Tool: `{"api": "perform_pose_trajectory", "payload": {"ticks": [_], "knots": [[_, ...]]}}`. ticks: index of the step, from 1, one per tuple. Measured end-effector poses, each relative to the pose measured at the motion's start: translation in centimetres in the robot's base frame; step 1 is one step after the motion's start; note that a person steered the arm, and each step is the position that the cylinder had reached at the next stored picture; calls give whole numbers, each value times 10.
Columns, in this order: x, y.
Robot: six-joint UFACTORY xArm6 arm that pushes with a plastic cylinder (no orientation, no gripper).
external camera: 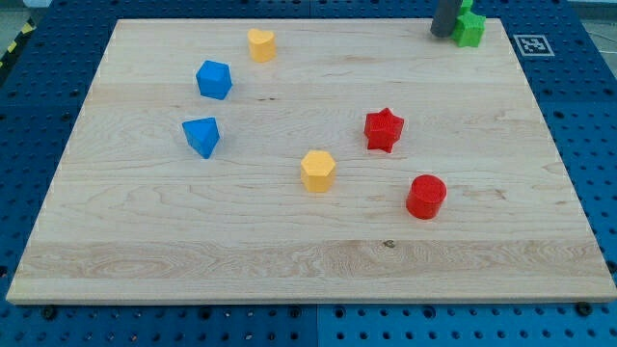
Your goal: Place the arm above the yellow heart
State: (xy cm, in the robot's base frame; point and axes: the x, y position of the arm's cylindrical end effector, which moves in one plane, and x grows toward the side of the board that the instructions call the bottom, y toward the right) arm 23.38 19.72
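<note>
- my tip (442,35) sits at the view's top right, touching the green block (469,27)
- no fingers on this rig, just a rod
- yellow heart (261,44) is top left on the bench (289,251), well apart from my tip, near 2 blue blocks (214,79)

The board (289,241) is pale wood with fine grain lines. On it sit a yellow heart (261,44), a yellow hexagon (317,171), a blue cube (214,79), a blue wedge (202,136), a red star (384,129), a red cylinder (425,197) and a green block (470,27). The rod (445,17) is dark grey. The table (39,106) is blue with dark holes, and a black-and-white tag (532,44) lies on it.
</note>
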Motion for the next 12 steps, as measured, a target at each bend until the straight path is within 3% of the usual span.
{"api": "perform_pose_trajectory", "payload": {"ticks": [2, 3, 8, 12], "knots": [[56, -11], [57, -47], [44, -83], [13, -199]]}}
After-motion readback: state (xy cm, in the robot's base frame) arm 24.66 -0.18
